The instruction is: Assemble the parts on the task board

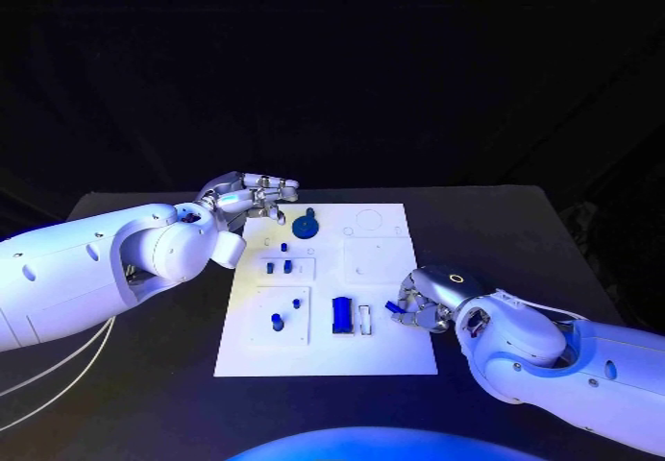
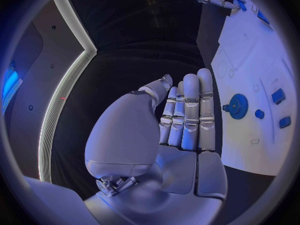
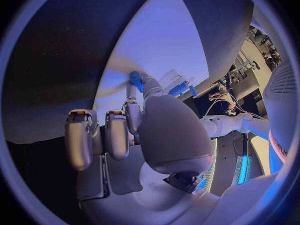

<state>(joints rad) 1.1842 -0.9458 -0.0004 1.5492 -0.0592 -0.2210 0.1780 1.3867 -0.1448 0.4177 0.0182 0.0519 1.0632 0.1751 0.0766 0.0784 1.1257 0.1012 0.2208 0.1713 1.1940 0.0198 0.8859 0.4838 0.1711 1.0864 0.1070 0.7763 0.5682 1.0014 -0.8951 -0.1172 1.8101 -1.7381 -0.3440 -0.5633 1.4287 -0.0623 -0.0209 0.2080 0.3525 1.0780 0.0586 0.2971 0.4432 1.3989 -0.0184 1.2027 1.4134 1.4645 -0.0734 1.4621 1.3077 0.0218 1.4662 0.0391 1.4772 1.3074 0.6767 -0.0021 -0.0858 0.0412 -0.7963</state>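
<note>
The white task board (image 1: 388,351) lies in the middle of the black table. On it are a blue gear (image 1: 307,228), a long blue block (image 1: 341,314) and several small blue pieces such as one peg (image 1: 278,322). My left hand (image 1: 257,197) hovers at the board's far left corner, just left of the gear, with straight fingers and nothing in it (image 2: 187,110). The gear (image 2: 238,105) sits beyond its fingertips. My right hand (image 1: 427,300) is at the board's right edge and pinches a small blue part (image 1: 394,307) between thumb and finger (image 3: 135,77).
Bare black table (image 1: 513,240) surrounds the board on all sides. The board's right half carries outlined recesses (image 1: 374,257). My left forearm (image 1: 84,274) lies across the table's left side, and the right forearm (image 1: 568,360) across the near right corner.
</note>
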